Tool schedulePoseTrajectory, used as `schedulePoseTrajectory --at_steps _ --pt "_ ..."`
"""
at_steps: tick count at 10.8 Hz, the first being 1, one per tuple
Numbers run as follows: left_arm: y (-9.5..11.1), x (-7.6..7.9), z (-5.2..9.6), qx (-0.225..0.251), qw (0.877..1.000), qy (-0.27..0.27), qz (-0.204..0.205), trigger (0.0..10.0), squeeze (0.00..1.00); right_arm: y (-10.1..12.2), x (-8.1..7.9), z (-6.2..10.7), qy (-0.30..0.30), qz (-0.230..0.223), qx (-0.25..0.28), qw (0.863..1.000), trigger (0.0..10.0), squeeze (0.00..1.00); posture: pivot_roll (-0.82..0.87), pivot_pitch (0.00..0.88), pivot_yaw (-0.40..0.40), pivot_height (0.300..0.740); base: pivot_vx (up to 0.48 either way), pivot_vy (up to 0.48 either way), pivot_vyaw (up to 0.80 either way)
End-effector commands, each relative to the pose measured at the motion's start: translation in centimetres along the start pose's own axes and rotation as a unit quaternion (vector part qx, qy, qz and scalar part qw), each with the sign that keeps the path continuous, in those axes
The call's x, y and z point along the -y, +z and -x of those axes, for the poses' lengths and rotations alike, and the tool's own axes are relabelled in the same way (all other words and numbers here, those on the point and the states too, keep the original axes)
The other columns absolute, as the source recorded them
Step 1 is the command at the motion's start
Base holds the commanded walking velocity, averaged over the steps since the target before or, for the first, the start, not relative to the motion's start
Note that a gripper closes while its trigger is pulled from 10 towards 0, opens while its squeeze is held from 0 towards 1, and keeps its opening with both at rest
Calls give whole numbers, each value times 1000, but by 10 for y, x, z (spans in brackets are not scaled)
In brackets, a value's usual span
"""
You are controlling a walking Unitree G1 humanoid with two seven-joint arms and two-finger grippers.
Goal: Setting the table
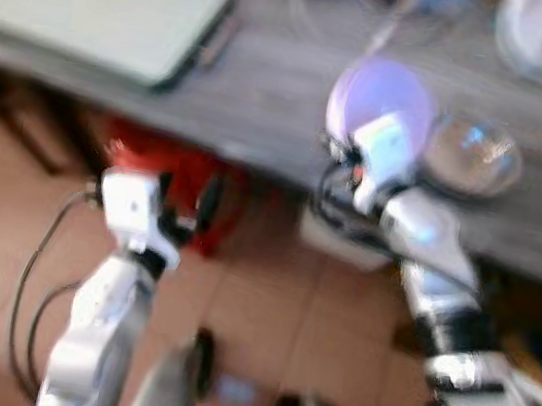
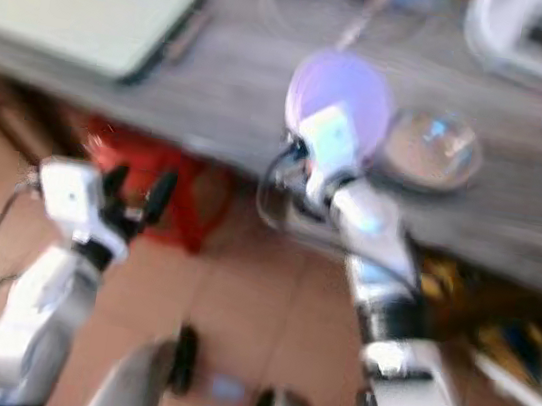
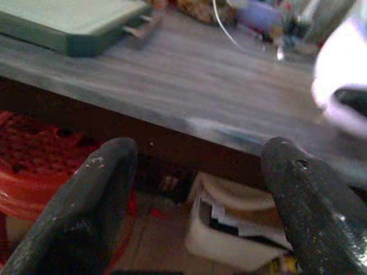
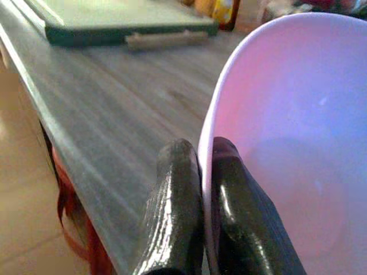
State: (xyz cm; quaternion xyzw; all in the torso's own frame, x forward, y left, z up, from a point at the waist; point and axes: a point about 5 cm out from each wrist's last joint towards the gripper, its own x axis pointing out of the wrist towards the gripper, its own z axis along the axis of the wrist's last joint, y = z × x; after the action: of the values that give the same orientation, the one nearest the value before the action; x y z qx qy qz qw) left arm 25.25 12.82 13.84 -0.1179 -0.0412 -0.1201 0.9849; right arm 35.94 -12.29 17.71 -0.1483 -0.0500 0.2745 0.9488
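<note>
1. Down at the bottom of the frame it's just the robot's own body and terracotta floor tiles (image 1: 257,302), all pretty blurry, so it looks like the head cam is moving.

2. Lower left: the left gripper (image 2: 136,194) hangs in front of the table edge, just above tabletop height, fingers spread wide apart and holding nothing. Behind it, under the table, there's a red plastic stool (image 1: 169,174), and a white bin of papers (image 3: 241,229) further along.

3. Middle of the frame: the right gripper (image 4: 198,189) reaches up over the table's near edge with both fingers pinched together on the rim of a lilac bowl (image 1: 381,102), one finger inside and one outside. The bowl looks tilted up toward the camera, so I'd guess it's carried rather than set down, though I can't tell if its base touches the wood.

4. Just right of it, a clear glass bowl (image 1: 474,156) sits on the grey wooden table (image 1: 266,91), very close to the lilac one.

5. Upper left: a green tray (image 1: 96,12) lies flat on the table. Upper right corner has a white appliance (image 2: 536,38); the back edge is clutter I can't make out.

6. My read: it's mid-placement of the bowl. Next it needs to level the bowl, lower it onto bare wood clear of the glass one, then let go of the rim.
</note>
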Motion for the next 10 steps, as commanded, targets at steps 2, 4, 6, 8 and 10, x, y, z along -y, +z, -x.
schedulePoseTrajectory --at_steps 2,4,6,8,10 --pt "4 1 1 0 1000 -5 -11 10000 0 5 15 0 -31 3 13 999 10000 0 13 260 -20 740 0 0 0" --pt "11 2 0 16 1000 -9 -6 10000 0 12 19 3 -61 30 33 997 10000 0 16 255 -22 740 0 0 0" --pt "12 6 -1 22 1000 -13 0 10000 0 13 22 10 -94 13 49 994 10000 0 6 237 -23 740 293 0 0" --pt "12 7 -4 25 1000 -14 5 10000 0 19 27 18 -117 28 76 990 10000 0 -7 216 -19 740 317 0 -544" --pt "12 9 -11 32 999 -20 6 10000 0 22 31 19 -128 53 77 987 10000 0 -25 196 -24 740 330 0 0"
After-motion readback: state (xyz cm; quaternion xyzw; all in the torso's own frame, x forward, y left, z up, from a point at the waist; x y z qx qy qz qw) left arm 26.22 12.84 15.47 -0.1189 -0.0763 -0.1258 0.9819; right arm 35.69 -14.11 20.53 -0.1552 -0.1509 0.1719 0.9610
